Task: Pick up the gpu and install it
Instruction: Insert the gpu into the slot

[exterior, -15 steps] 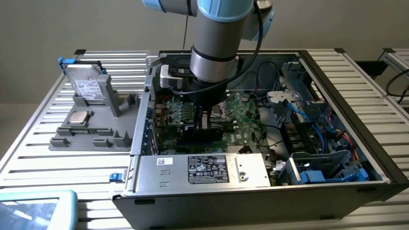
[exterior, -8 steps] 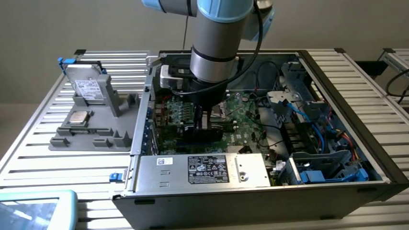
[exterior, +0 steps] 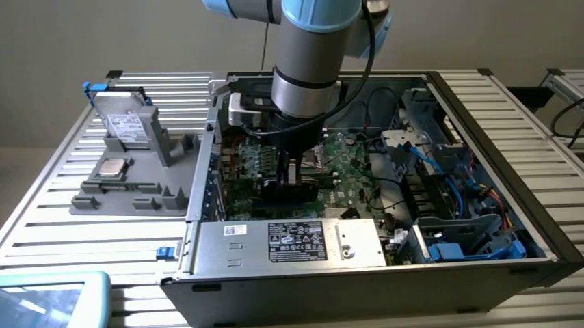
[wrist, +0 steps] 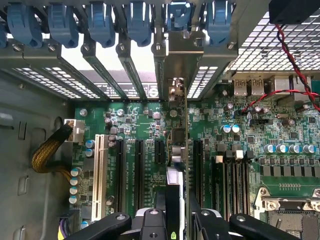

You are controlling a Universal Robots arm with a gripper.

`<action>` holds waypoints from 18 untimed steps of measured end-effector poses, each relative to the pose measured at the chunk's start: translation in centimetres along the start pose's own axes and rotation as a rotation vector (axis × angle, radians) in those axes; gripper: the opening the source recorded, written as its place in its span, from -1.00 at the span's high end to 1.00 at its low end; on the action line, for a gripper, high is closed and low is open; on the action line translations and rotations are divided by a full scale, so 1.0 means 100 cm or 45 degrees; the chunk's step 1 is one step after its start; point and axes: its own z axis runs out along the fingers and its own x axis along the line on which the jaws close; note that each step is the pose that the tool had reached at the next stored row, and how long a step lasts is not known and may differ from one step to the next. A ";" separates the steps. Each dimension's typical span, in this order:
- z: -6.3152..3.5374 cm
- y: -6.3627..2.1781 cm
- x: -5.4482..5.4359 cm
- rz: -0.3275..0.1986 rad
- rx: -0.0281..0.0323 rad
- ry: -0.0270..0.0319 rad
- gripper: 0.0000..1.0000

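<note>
The gpu [wrist: 178, 145] shows edge-on in the wrist view, a thin upright card standing over the green motherboard [wrist: 280, 125]. Its silver end bracket [wrist: 182, 55] rests against the case's rear slot openings. My gripper [wrist: 175, 217] is shut on the card's near end, with a black finger [wrist: 150, 222] on each side. In the exterior view my gripper [exterior: 292, 176] reaches down into the open computer case [exterior: 493, 116], and the card's black side [exterior: 287, 193] shows beneath it. The card lines up between the black expansion slots [wrist: 137, 165]; its lower edge is hidden.
The power supply [exterior: 292, 240] lies close in front of the card. Blue slot latches [wrist: 100, 22] line the rear wall. Cables [exterior: 406, 147] and drive bays [exterior: 456, 239] fill the case on the exterior view's right. A grey fixture [exterior: 128, 184] with a silver drive [exterior: 123, 126] stands on the left.
</note>
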 end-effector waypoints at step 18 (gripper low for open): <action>0.0003 0.0001 0.000 -0.018 0.0008 0.0013 0.47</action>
